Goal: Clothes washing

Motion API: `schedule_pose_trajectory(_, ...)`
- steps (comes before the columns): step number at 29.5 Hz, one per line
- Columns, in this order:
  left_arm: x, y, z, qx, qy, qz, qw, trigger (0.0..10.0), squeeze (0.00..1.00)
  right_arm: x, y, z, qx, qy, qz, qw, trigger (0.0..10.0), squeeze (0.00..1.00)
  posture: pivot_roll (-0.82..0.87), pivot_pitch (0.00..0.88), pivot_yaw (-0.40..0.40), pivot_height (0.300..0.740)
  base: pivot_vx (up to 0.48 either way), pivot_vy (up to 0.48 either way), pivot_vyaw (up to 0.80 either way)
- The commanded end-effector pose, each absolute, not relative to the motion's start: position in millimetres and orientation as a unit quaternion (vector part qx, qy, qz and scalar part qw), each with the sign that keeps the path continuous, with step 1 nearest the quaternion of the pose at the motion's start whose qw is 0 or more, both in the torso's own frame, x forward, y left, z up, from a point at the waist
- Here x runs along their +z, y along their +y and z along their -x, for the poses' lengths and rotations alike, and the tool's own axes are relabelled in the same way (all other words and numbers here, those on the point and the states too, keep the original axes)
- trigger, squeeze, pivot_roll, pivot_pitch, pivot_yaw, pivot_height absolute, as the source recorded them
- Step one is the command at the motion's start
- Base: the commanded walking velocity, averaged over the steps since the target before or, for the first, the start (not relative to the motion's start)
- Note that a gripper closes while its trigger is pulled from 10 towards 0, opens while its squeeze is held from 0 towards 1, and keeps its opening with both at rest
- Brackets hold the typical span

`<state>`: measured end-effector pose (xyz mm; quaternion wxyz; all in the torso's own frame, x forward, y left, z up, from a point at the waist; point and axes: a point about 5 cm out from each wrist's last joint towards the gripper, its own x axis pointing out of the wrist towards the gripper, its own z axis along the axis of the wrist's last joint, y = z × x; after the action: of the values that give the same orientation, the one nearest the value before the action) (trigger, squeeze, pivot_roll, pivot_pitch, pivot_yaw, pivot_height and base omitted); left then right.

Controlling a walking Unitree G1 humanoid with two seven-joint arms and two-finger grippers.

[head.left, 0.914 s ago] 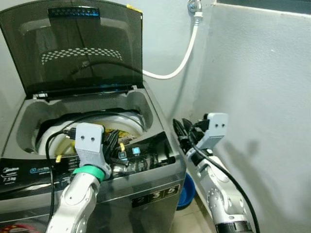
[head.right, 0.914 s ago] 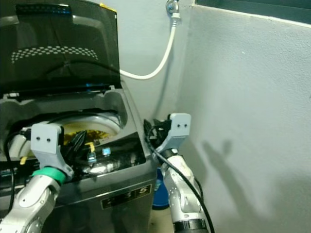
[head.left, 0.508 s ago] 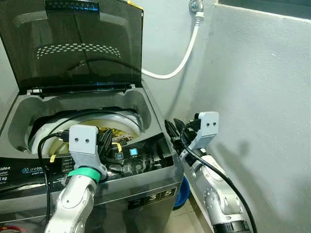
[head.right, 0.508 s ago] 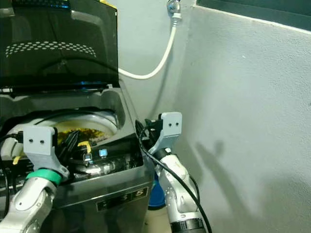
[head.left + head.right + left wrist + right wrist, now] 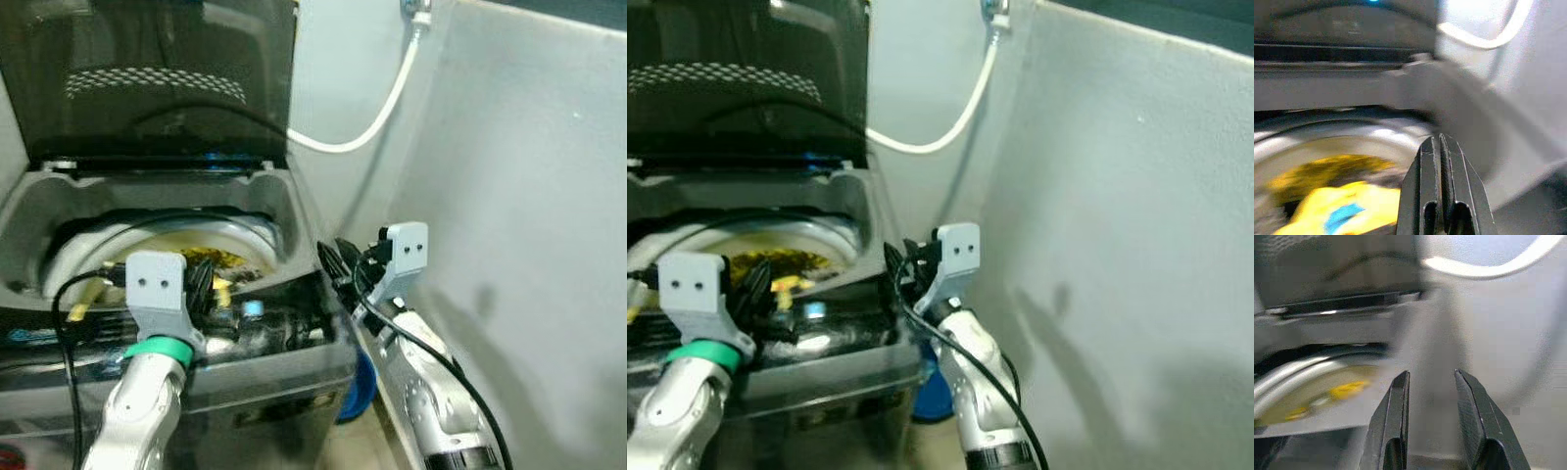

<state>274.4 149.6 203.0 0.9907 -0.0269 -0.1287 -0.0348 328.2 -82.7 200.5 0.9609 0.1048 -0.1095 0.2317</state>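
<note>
- We face a corner of pale grey wall (image 5: pixel 519 196), with a strip of light floor (image 5: pixel 377 446) showing at its foot.
- Against the wall stands a top-loading washing machine (image 5: pixel 294 377), grey, with its dark tinted lid (image 5: pixel 157 83) raised upright at the back.
- Our left arm (image 5: pixel 132 421) rises in front of the machine, a green ring round its wrist; our right arm (image 5: pixel 431 401) rises just beside the machine's right side, between it and the wall.
- Inside the open top we see the white rim of the tub (image 5: pixel 157 235), round and bright.
- A white hose (image 5: pixel 377 122) curves down the wall from a tap near the top of the picture and runs behind the machine.
- The clothes (image 5: pixel 789 264) lie down in the tub, a yellow heap with a patch of blue; in the left wrist view the same yellow cloth (image 5: pixel 1337 213) sits below our fingers, blurred.
- A blue basin (image 5: pixel 358 392) sits on the floor, tucked between the machine and our right arm.
- Our left gripper (image 5: pixel 1441 147) hangs over the front edge of the tub, its two black fingers pressed together with nothing between them.
- Our right gripper (image 5: pixel 1430 382) is held beside the machine's right front corner, its fingers parted with a clear gap and holding nothing.
</note>
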Motion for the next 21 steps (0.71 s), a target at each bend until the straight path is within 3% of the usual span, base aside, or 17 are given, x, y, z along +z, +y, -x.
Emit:
schedule_pose_trajectory(1,203.4,152.5,-272.1,-0.033,-0.126,0.057,0.99,10.0,0.0,203.7,-83.6,-326.7,0.23,-0.115,-0.111,0.96,10.0,0.0,0.02,0.009,-0.029,0.74,0.0,0.0,0.0)
schedule_pose_trajectory(3,203.9,153.2,-272.0,-0.031,-0.126,0.075,0.989,10.0,0.0,203.7,-83.7,-326.5,0.231,-0.114,-0.111,0.96,10.0,0.0,0.02,0.009,-0.029,0.74,0.0,0.0,0.0)
schedule_pose_trajectory(16,208.6,150.7,-268.1,-0.042,-0.145,0.064,0.986,10.0,0.0,202.7,-82.1,-323.7,0.242,-0.11,-0.114,0.957,10.0,0.0,0.02,0.013,-0.037,0.74,0.0,0.48,0.0)
schedule_pose_trajectory(21,208.9,153.6,-266.9,-0.037,-0.148,0.055,0.987,10.0,0.0,203.0,-80.3,-322.7,0.249,-0.108,-0.118,0.955,10.0,0.0,0.02,0.013,-0.038,0.74,0.0,0.0,0.0)
